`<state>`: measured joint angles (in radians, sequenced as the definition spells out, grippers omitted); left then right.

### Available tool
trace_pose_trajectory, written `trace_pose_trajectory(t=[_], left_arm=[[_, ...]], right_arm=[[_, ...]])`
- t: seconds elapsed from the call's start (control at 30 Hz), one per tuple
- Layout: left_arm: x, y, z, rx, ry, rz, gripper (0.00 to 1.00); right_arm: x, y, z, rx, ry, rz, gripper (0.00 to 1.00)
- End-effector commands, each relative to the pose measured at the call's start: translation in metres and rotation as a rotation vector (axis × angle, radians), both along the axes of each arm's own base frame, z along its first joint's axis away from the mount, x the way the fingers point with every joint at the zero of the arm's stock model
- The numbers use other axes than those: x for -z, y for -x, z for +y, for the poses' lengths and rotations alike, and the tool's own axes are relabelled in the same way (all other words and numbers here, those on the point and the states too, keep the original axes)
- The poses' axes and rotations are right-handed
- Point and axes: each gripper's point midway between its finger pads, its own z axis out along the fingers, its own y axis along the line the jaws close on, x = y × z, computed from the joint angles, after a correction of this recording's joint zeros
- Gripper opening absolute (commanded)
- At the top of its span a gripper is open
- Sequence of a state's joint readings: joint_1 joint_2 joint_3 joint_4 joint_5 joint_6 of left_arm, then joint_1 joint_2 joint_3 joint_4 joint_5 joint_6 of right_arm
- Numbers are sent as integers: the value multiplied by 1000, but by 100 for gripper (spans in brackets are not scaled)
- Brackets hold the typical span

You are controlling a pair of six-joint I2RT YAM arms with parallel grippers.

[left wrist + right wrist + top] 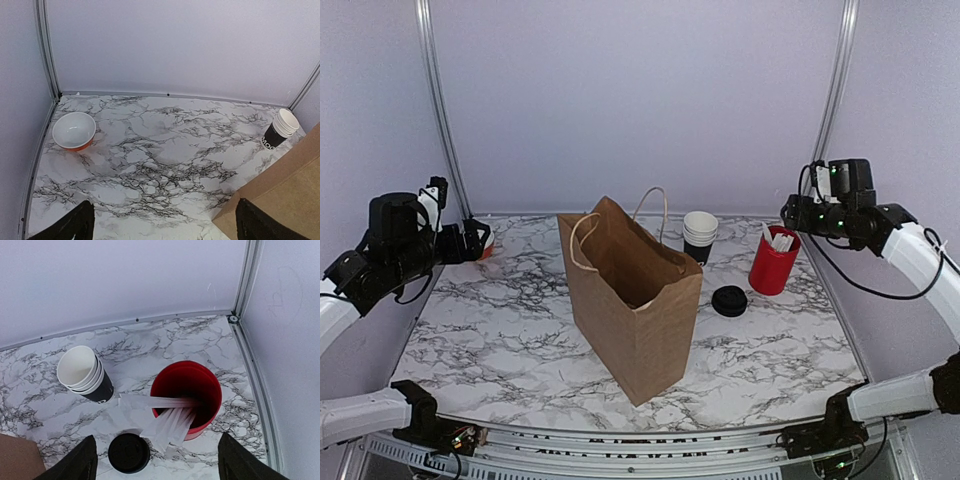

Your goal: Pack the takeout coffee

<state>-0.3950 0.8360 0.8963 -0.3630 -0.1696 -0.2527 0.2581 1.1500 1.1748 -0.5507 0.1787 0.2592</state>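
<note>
1. Top view only: brown paper bag (630, 300), upright, mouth open, twine handles up, mid-table. Both arms raised over the far corners, L and R. Bag's inside hidden in all three views.
2. L wrist view only: bowl (74, 131) in full, white inside and orange outside, near the far-left corner. From above, just an orange sliver behind the arm. Corner of the bag at lower right.
3. R wrist view only: straight down into the red tub (187, 397), with white paper-wrapped sticks (165, 422) fanning out over its rim.
4. Task item: round black lid (729, 300) flat on the table (500, 340), between bag and tub and apart from both, just in front of the stack of cups (700, 235).
5. Pincers: left gripper (165, 227) with fingers spread wide, nothing between them. Right gripper (157, 460) likewise spread and empty, hanging above lid and tub.
6. Count: 1 bag, 1 lid, 1 tub, 1 bowl, 2 arms. Also 1 stack of black cups w/ white print and white insides; no. of cups nested cannot be told.
7. Setting: tabletop in white marble pattern w/ dark veins. Plain pale-lilac walls (620, 100) on three sides, metal rails (435, 100) up the far corners.
</note>
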Motion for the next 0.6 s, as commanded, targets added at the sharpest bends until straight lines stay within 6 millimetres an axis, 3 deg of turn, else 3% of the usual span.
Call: trace_pose_trajectory(t=[0.0, 0.33, 0.57], left_arm=[[-6, 4, 13, -46, -22, -57, 99], [-3, 4, 11, -35, -17, -49, 99], [-2, 4, 11, -37, -18, -49, 99]], right_arm=[[9, -12, 1, -77, -26, 50, 76], [25, -30, -1, -99, 50, 115, 64], [35, -38, 24, -167, 119, 154, 60]])
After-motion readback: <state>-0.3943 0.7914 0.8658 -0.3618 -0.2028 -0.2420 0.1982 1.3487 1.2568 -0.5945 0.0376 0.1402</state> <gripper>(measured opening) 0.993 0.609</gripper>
